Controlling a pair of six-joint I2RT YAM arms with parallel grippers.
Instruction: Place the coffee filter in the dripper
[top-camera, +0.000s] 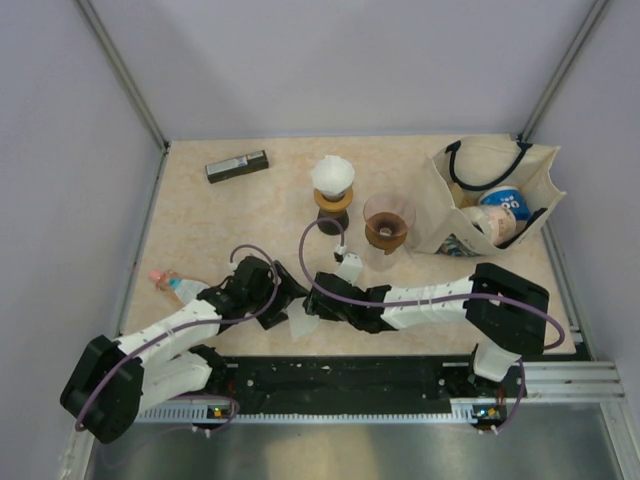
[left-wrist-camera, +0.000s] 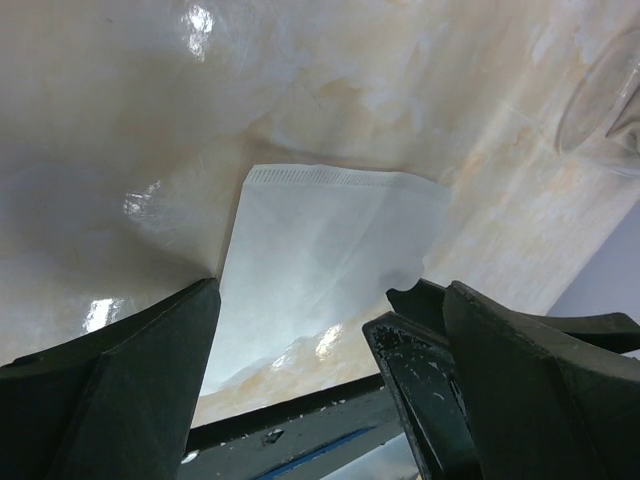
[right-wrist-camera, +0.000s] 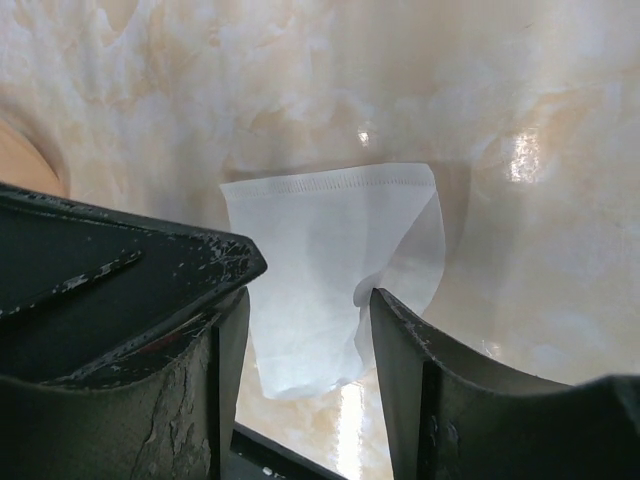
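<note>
A: Item one, coffee filter (right-wrist-camera: 320, 235)?
B: White paper, fan-shaped, with a crimped seam along one edge and one corner curled. Flat on the glossy marbled table (top-camera: 215, 225), near edge, well apart from the glass dripper (top-camera: 389, 222) with wooden collar.
A: Claws?
B: Left gripper (left-wrist-camera: 320, 310), right gripper (right-wrist-camera: 305, 300): black fingers spread, filter between each pair, unpinched.

Beige marbled table (top-camera: 200, 215). On it:
- black bar (top-camera: 237, 165), upper left
- white-topped dripper (top-camera: 332, 185) and glass dripper (top-camera: 389, 222), centre
- tote bag (top-camera: 495, 195), right
- small pink-blue item (top-camera: 168, 281), left
- coffee filter (top-camera: 303, 320), flat, lower centre
</note>
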